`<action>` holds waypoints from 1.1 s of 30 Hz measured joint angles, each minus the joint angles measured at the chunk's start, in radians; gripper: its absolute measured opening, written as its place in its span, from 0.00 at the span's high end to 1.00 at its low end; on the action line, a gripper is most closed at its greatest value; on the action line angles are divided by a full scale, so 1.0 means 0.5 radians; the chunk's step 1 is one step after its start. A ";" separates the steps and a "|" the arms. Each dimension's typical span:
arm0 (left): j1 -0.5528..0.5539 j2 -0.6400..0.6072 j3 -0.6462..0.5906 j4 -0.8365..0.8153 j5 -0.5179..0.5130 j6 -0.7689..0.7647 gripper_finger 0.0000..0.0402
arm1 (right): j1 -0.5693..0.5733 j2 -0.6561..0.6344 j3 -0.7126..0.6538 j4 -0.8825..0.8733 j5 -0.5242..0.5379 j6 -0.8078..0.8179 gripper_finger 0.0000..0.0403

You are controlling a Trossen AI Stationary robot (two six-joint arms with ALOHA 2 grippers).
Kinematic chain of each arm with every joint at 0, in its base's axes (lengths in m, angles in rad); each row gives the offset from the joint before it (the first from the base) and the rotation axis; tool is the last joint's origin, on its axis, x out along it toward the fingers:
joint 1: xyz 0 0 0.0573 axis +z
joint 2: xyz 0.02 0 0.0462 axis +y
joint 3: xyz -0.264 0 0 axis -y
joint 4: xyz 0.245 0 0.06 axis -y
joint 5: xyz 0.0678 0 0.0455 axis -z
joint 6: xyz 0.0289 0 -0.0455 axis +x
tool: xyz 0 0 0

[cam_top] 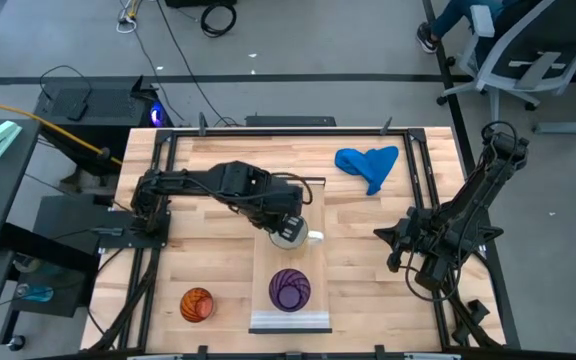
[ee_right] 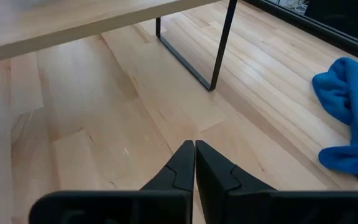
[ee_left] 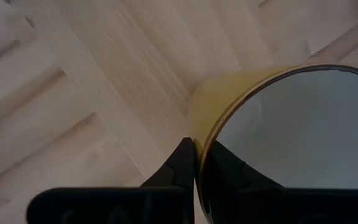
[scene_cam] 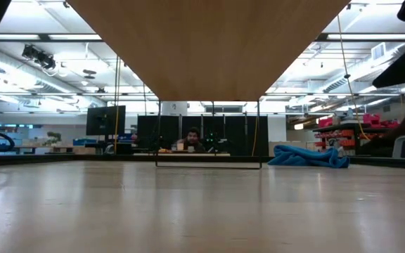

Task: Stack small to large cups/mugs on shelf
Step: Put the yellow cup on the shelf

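Presently, working left to right across the high view: the orange ribbed cup (cam_top: 197, 304) stands on the tabletop (cam_top: 358, 280), well apart from the left gripper (cam_top: 290, 233) and off to its outer side, beside the shelf and not on it. It is untouched, so it has yet to be dealt with.

The left gripper hangs over the middle of the shelf (cam_top: 290, 290). Its fingers (ee_left: 182, 163) are pinched on the rim of the white mug (ee_left: 291, 137), one finger outside the wall and one inside. A rim pinch suits a vessel too wide to span; it also leaves the base free for setting down. Whether the mug rests on the plank or is lifted clear cannot be told.

The purple ribbed cup (cam_top: 290, 288) stands upright on the shelf, just ahead of the left gripper toward the pale metal edge. As the largest vessel, it is judged to be the base of the stack.

The right gripper (ee_right: 194, 163) waits over bare tabletop to the right of the shelf, fingers closed together on nothing. The blue cloth (cam_top: 368, 165) lies beyond it, well apart, and plays no part.
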 joint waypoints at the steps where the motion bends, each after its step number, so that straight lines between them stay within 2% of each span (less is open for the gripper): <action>1: -0.015 0.000 0.000 0.002 0.001 -0.016 0.94 | 0.000 0.000 -0.001 0.000 0.000 -0.026 0.95; 10: -0.084 0.004 0.000 0.001 -0.019 -0.115 0.94 | 0.000 0.000 -0.001 0.000 -0.011 -0.204 0.95; 20: -0.073 0.115 0.012 0.011 -0.063 -0.110 0.94 | 0.000 0.001 -0.001 0.002 -0.026 -0.258 0.95; 33: -0.061 0.121 0.008 0.000 -0.061 -0.118 0.92 | 0.039 0.001 -0.001 0.002 -0.037 -0.251 0.95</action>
